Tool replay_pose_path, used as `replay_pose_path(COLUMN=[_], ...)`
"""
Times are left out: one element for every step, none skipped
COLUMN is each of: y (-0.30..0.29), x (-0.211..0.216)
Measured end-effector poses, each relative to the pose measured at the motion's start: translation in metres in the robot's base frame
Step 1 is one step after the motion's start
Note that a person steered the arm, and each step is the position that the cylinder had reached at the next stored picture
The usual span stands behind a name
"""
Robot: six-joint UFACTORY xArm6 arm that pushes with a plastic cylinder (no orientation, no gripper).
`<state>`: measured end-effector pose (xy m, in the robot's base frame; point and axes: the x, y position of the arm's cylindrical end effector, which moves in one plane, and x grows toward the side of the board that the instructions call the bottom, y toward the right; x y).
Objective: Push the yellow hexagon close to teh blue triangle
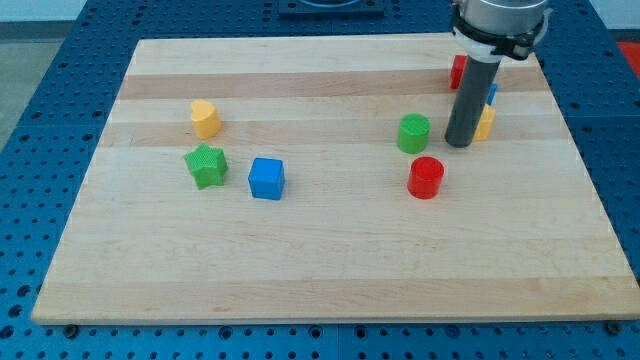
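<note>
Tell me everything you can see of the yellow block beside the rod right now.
Only a sliver of the yellow block shows, on the view's right of the dark rod, whose body hides most of it. Its shape cannot be made out from what is visible. It looks like matte, painted wood or plastic and sits flat on the wooden board. My tip rests at its left side, seemingly touching it. A small blue block, also mostly hidden, lies just above it.

Eight blocks are sitting on the tabletop (330,260): two yellow, two green, two red and two blue, some partly hidden.
</note>
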<state>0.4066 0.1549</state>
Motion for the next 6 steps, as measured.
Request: replay_pose_path(y=[-0.001,0.013,0.046,0.049,0.040,0.037], x=[0.013,0.043,0.045,0.032,0.018,0.006])
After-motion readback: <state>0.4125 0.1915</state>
